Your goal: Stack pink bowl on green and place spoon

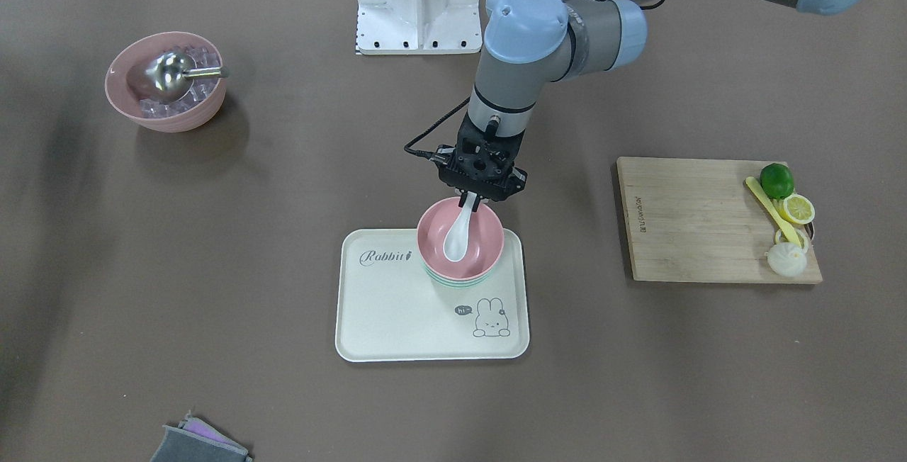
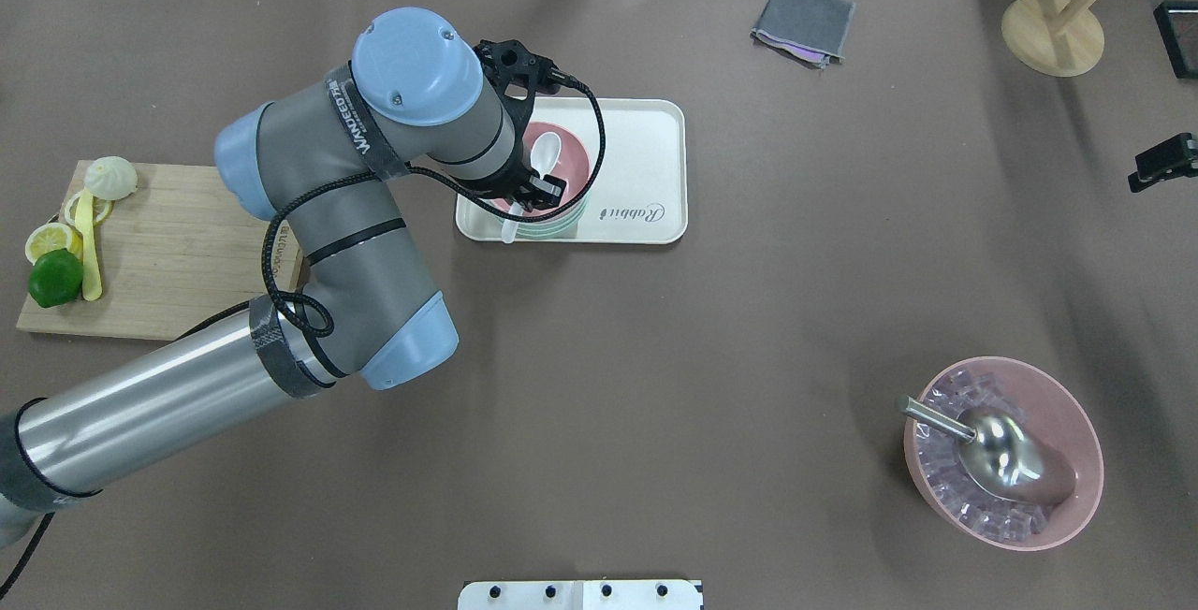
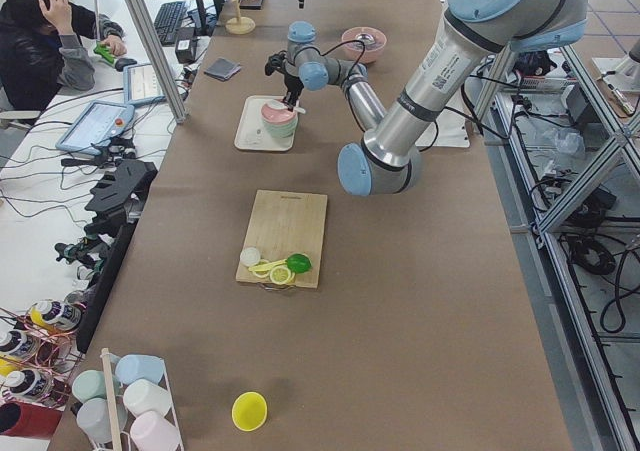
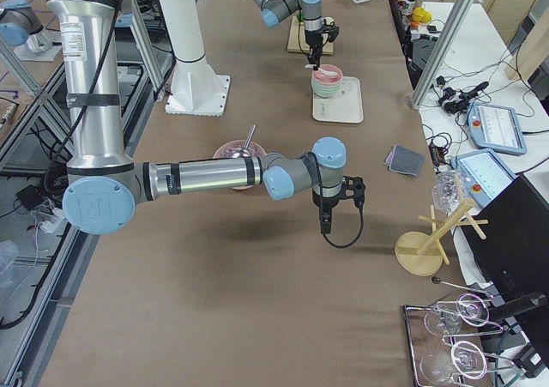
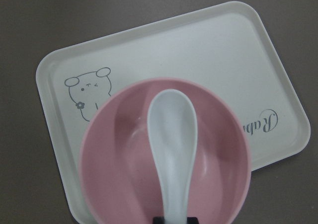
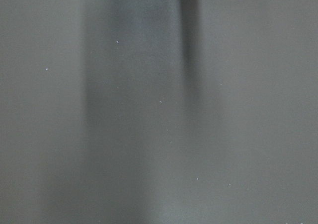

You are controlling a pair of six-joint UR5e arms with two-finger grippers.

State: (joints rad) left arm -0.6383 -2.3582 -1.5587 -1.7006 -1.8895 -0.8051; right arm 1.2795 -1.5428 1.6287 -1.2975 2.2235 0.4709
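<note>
The left gripper (image 1: 469,200) has its jaws closed on the handle of the white spoon (image 1: 458,237), whose scoop end hangs down inside the pink bowl (image 1: 489,235); that bowl sits nested in the green bowl (image 1: 453,282), the side of which shows beneath it, on a cream tray (image 1: 397,313) on the surface (image 1: 283,235). The tray bears the script word "Rabbit" (image 1: 385,257) and a cartoon rabbit (image 1: 492,318) beside a bubble reading "hi~" (image 1: 463,310); the stamp on the cutting board (image 1: 708,235) is too small to read. The right gripper (image 4: 326,224) hangs over the surface well apart from the tray; whether its jaws are open I cannot tell.
</note>
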